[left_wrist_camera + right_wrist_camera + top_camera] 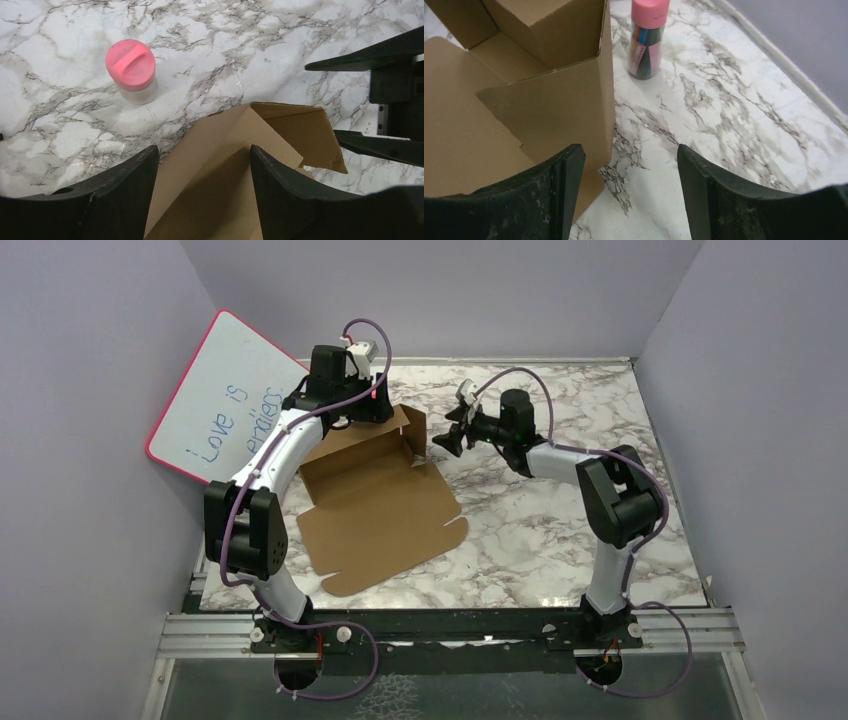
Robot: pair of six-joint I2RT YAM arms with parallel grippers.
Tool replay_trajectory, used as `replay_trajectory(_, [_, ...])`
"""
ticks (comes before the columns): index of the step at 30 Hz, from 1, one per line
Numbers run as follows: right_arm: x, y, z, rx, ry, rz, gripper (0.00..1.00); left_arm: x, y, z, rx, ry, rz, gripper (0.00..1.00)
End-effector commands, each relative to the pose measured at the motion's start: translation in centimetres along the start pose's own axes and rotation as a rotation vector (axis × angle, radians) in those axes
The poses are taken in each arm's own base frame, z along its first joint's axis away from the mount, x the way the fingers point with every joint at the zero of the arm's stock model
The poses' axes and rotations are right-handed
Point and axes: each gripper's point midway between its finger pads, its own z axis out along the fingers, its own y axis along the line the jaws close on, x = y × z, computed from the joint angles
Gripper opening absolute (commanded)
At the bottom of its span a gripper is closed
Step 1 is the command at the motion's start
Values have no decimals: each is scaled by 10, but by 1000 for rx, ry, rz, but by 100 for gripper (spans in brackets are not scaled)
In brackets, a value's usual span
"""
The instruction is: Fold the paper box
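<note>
Brown box [385, 510] partly folded; at ten o'clock, whiteboard [225, 390] reads "Love is"; left claw [202, 150] spread astride cardboard, right claw [630, 150] spread, empty.

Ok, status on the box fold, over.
Left tool open, straddling cardboard. Right tool open at a raised flap. Paper box part-folded, near half flat. Pink-capped jar beyond, apart.
</note>
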Motion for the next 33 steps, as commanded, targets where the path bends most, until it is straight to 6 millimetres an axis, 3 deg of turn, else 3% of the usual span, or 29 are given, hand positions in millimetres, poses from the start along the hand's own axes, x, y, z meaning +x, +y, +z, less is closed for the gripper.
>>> replay_trajectory(1, [-3, 21, 17, -192, -26, -29, 74, 16, -6, -3, 45, 50, -16, 68])
replay_trajectory(9, [-4, 51, 43, -298, -68, -35, 75, 23, -13, 1, 95, 71, -41, 68])
replay_trajectory(14, [-1, 61, 61, -277, -85, -21, 75, 27, -17, 3, 120, 83, -53, 68])
replay_trajectory(20, [-6, 58, 72, -182, -124, -28, 74, 27, -27, 2, 179, 88, -73, 68])
replay_trajectory(33, [-10, 63, 79, -129, -154, 5, 55, 28, -48, -3, 307, 103, -138, 69])
